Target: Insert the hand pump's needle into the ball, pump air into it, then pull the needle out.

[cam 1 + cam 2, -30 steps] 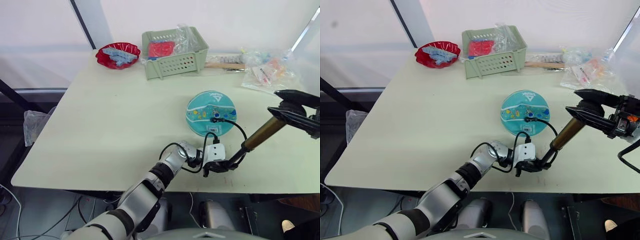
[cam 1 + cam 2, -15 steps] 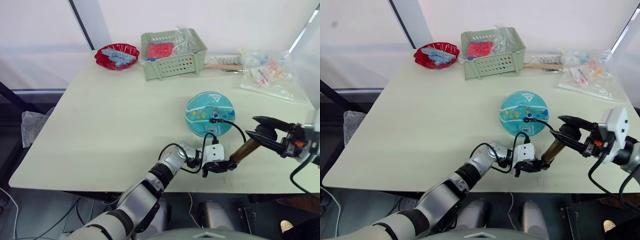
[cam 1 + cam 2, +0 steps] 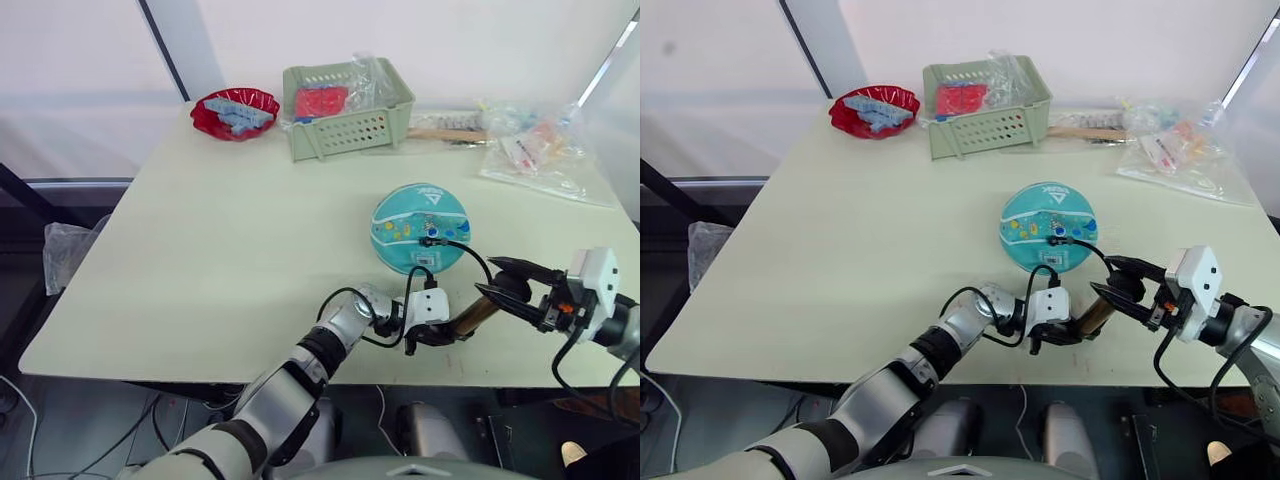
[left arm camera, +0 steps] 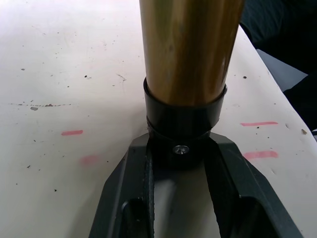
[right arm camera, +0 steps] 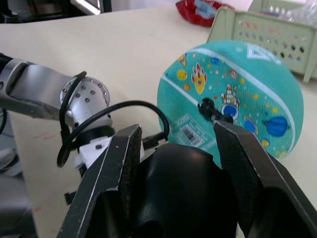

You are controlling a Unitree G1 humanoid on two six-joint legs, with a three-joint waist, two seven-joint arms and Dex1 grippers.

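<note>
The teal ball (image 3: 421, 228) sits on the table's right half, cartoon prints facing up. The needle (image 5: 210, 109) with its black fitting is stuck into the ball's top. A thin black hose (image 3: 480, 262) loops from there down to the hand pump (image 3: 474, 317). The pump leans low near the front edge, with little of its bronze cylinder (image 4: 190, 44) showing. My left gripper (image 3: 440, 335) is shut on the pump's black bottom cap (image 4: 184, 124). My right gripper (image 3: 490, 277) is shut on the black handle (image 5: 176, 183), its fingers (image 5: 124, 158) on either side.
A green basket (image 3: 350, 105) with red and clear packets stands at the back. A red bowl (image 3: 236, 108) sits to its left. Clear plastic bags (image 3: 540, 145) and a wooden stick (image 3: 450, 130) lie at the back right. The table's front edge (image 3: 300, 372) runs just below the pump.
My right gripper has moved down and left with the handle, toward the left gripper. The visible cylinder has shortened and the pump leans lower. The ball and left gripper stayed put.
</note>
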